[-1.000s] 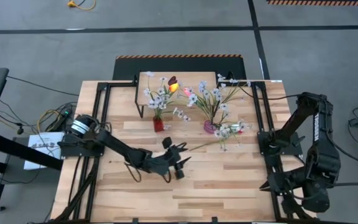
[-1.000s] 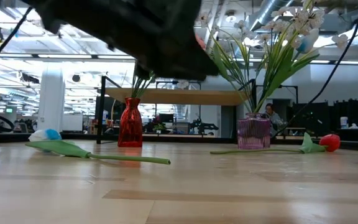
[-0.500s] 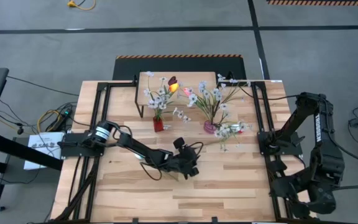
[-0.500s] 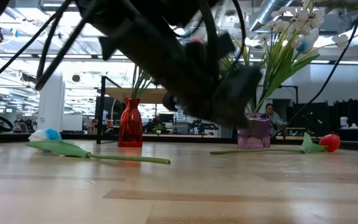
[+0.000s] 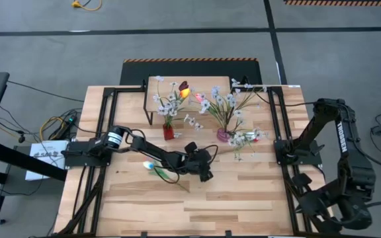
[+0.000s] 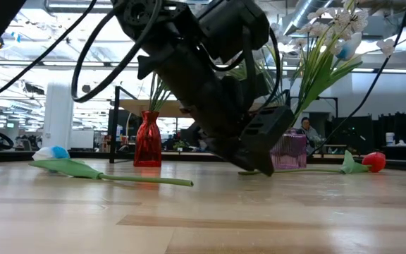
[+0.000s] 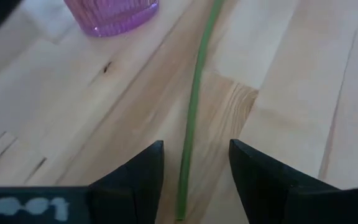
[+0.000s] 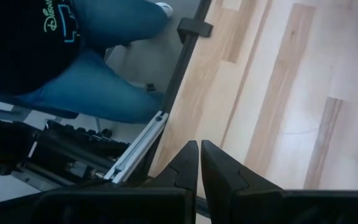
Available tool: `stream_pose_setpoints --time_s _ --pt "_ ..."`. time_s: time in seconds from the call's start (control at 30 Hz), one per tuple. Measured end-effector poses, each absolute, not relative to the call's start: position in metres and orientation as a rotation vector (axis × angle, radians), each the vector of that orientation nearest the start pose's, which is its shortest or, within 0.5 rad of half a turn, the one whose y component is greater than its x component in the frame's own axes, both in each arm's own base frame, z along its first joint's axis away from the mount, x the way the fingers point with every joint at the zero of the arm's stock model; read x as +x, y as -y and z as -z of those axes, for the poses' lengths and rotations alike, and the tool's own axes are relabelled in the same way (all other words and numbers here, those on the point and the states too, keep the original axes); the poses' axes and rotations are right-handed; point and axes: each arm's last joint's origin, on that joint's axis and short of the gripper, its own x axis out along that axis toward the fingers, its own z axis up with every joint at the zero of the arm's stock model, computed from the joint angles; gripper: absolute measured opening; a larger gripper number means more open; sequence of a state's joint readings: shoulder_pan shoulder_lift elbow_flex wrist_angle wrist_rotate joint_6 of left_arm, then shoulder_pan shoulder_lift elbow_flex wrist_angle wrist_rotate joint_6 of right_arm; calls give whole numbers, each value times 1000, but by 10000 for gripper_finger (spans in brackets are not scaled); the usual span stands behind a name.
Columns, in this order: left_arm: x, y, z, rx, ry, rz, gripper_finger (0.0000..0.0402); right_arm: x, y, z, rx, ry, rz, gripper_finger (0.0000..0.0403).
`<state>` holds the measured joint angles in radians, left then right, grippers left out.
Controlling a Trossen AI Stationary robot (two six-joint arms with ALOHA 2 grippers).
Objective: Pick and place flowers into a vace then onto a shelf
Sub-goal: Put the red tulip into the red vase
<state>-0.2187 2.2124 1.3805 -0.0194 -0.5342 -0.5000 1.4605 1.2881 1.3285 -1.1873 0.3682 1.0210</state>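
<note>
the slatted wooden desk (image 5: pixel 243 198) carries everything, with the shelf (image 5: pixel 197 80) standing at its far edge, middle. the right arm waits folded at the desk's right side, its right end effector (image 8: pixel 199 163) clenched on nothing, a person's legs in jeans showing beyond the desk edge in its wrist view. the left arm reaches from the left side across to mid-desk, and the left end effector (image 7: pixel 194 171) is lowered close to the boards with its fingers spread apart, straddling the thin green stem of a red-headed flower (image 6: pixel 374 161) that lies flat on the wood; the stem runs between the fingers without being pinched. a purple vase (image 5: pixel 223 135) full of white blossom sprays stands just in front of the shelf, close to that lying flower's head. a red vase (image 5: pixel 169 132) with more flowers stands to its left. another flower with a white and blue head (image 5: pixel 149 165) lies on the desk beside the left arm.
</note>
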Motion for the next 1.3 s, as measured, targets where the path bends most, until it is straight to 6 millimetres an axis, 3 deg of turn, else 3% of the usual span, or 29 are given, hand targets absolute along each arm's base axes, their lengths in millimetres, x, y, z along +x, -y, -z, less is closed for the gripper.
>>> stream_pose_setpoints --time_s 0.2,0.5,1.03,1.3 --pt "438 78 -103 -198 -755 -492 141 32 -226 -341 -58 -1049 -471 11" --pt "435 82 -102 -210 -800 -459 9 32 -226 -341 -55 -1037 -471 11" --pt "404 153 -96 -205 -882 -401 0 33 -227 -342 -12 -1000 -428 11" --pt "380 194 -120 -179 -830 -354 0 35 -226 -343 -18 -929 -390 11"
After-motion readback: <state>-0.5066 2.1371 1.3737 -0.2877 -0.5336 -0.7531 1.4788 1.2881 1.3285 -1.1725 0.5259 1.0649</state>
